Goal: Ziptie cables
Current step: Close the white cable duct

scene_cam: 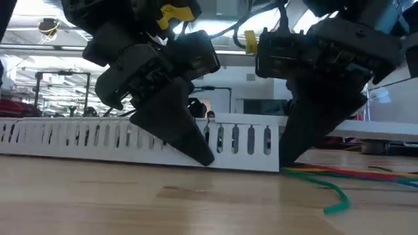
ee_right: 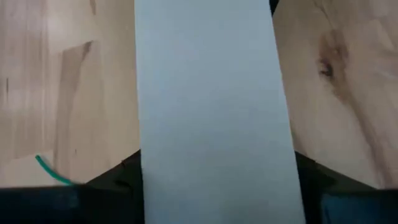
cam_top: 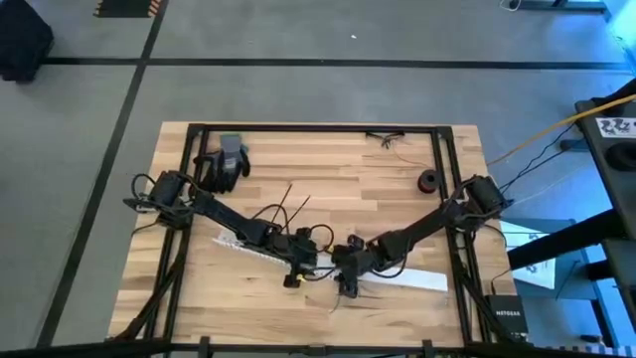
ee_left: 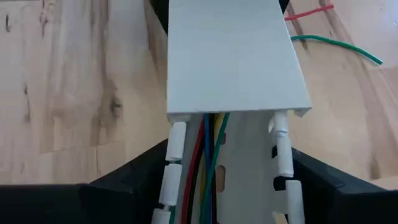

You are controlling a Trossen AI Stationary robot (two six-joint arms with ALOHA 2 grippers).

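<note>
High view: left gripper and right gripper meet at table centre, each straddling the white slotted duct, fingers apart. Cables, coloured strands, lie inside the duct under its cover, ends spilling right. No ziptie visible on them; bundling apparently remains.

No words or numbers clear enough to read anywhere except NETGEAR. Black-and-white square marker pattern on stand at right edge of high view, no letters in it. Small white lettering on black box on floor near table corner, reads NETGEAR. Yellow-and-black striped patch on floor at top, stripes only, no text.
</note>
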